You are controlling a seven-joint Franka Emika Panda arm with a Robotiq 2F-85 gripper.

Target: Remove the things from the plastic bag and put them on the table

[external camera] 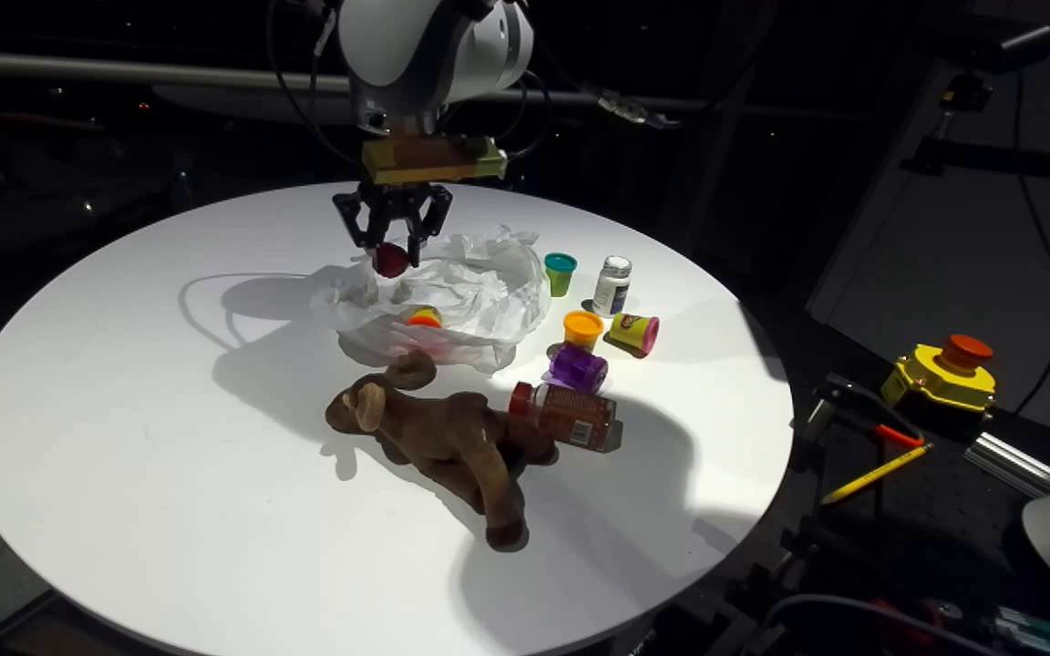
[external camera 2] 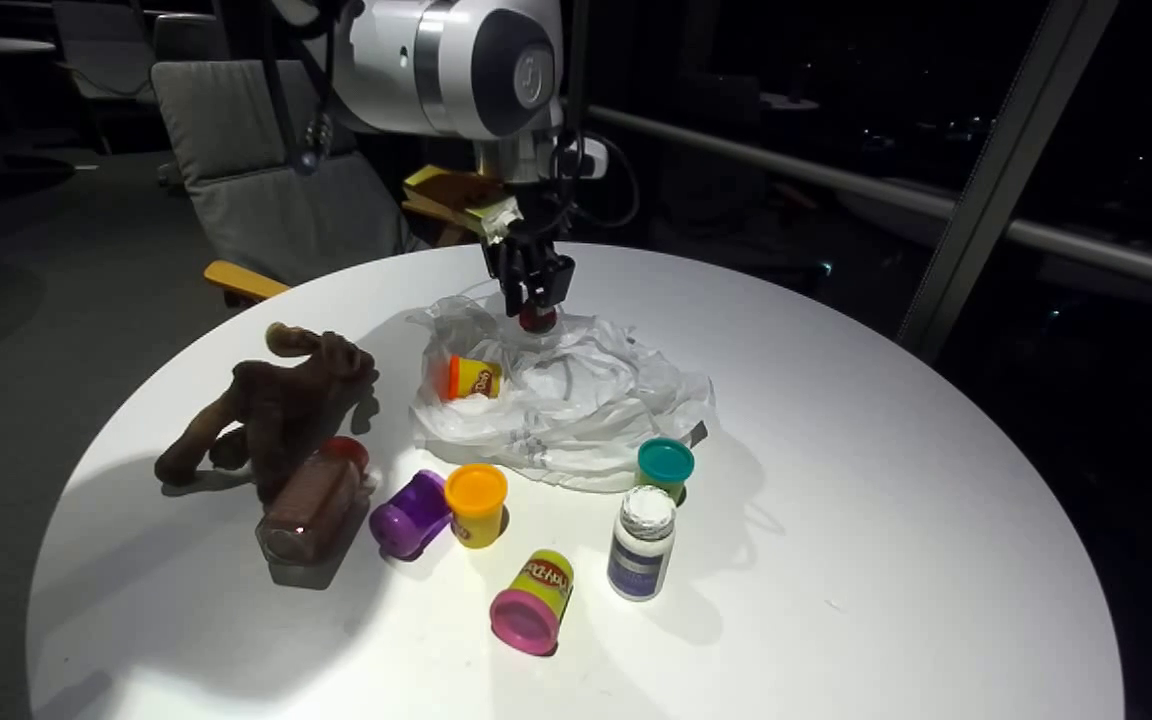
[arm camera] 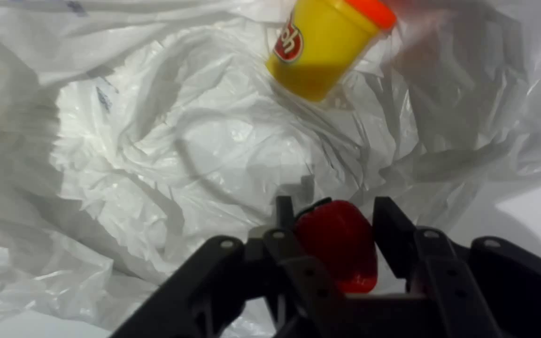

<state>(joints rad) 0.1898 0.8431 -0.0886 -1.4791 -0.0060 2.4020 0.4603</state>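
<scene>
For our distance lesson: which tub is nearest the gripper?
The yellow tub with red-orange lid: it alone lies amid the bag below the gripper; the purple tub, green tub, orange-lidded tub and pink-lidded tub are outside.

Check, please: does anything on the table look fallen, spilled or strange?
Yes: the purple tub, pink-lidded tub and red-capped bottle lie on their sides on the table. This looks odd because the nearby orange-lidded tub and teal-lidded tub stand upright. I see no spill.
</scene>
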